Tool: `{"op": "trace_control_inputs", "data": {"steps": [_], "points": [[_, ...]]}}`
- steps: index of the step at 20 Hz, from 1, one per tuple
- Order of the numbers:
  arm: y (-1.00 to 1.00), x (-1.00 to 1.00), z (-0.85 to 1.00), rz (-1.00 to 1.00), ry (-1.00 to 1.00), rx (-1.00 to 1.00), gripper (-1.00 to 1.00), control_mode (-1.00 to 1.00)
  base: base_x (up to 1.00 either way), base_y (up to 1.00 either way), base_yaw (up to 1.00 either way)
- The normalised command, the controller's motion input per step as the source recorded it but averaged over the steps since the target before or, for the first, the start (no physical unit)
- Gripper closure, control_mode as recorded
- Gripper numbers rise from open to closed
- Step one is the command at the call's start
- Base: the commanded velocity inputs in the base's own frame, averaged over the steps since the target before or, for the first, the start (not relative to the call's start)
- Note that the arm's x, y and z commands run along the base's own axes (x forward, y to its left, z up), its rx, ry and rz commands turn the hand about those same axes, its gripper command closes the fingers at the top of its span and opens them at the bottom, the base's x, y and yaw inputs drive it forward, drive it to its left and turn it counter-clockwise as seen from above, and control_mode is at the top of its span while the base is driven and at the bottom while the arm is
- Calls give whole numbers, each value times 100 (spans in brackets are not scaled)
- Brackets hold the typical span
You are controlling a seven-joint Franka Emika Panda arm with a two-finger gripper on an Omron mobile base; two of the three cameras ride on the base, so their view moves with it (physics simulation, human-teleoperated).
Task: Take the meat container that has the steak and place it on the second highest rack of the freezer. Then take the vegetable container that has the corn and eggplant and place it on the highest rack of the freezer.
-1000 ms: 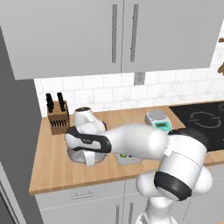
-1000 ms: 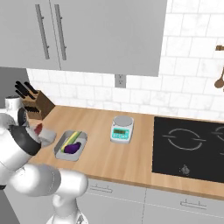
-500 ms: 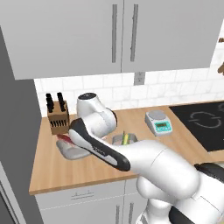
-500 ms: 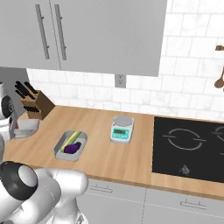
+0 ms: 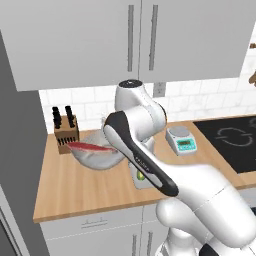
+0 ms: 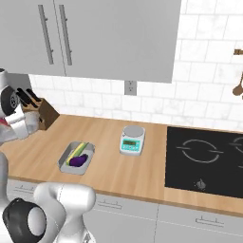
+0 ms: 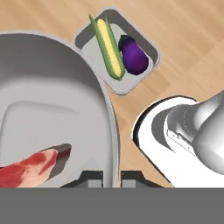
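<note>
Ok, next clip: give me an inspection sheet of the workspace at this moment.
Surface: wooden counter, black cooktop at its right end.
Job's things: meat container with the steak lifted off the counter; vegetable container on the counter, holding corn and eggplant.
Clutter: knife block, kitchen scale.
Grippers: gripper shut on the meat container's rim.
Cables: nothing seen.
Surroundings: grey wall cupboards, tiled wall, wall socket, dark freezer side at the left.

You're seeing: knife block [image 5: 66, 132] sitting at counter's [image 5: 90, 190] back left | scale [image 6: 132, 140] standing left of hob [image 6: 209, 159] | cupboards [image 6: 114, 38] hanging above | utensils [image 6: 238, 85] hanging on tiled wall [image 6: 199, 95]
</note>
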Motion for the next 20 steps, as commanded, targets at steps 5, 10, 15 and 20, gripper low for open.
{"op": "trace_control_inputs", "data": {"steps": [5,10,15,20], "points": [[-82,-28,65,25,-6,0,100,-100,0,0,0],[-59,-12,40,4,-3,0,100,-100,0,0,0],[-55,-15,15,0,-2,3,100,-100,0,0,0],[-42,-7,2,0,0,5,100,-100,0,0,0]]}}
